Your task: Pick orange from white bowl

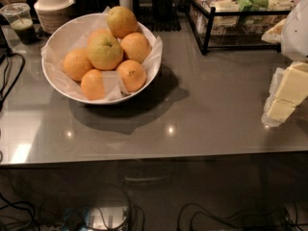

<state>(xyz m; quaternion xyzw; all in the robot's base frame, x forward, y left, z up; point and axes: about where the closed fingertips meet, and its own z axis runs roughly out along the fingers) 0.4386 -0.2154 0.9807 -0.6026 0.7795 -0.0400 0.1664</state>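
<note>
The white bowl (60,32) stands at the back left of the grey table, lined with crinkled white paper. It holds several fruits. The orange (121,20), large and dull golden-yellow, lies at the bowl's far rim, on top of the others. A yellow-green fruit with a dimpled top (105,51) sits in the middle, with smaller deep-orange ones (131,75) around it. My gripper (284,97), white with pale cream parts, is at the right edge of the view, well above the table's right side and far from the bowl. It holds nothing that I can see.
A plastic cup of green drink (19,23) and a small white lidded cup (53,6) stand behind the bowl at the left. A black wire rack (207,28) with packets is at the back right. Cables (9,71) hang at the left edge. The table's front edge (154,155) runs across.
</note>
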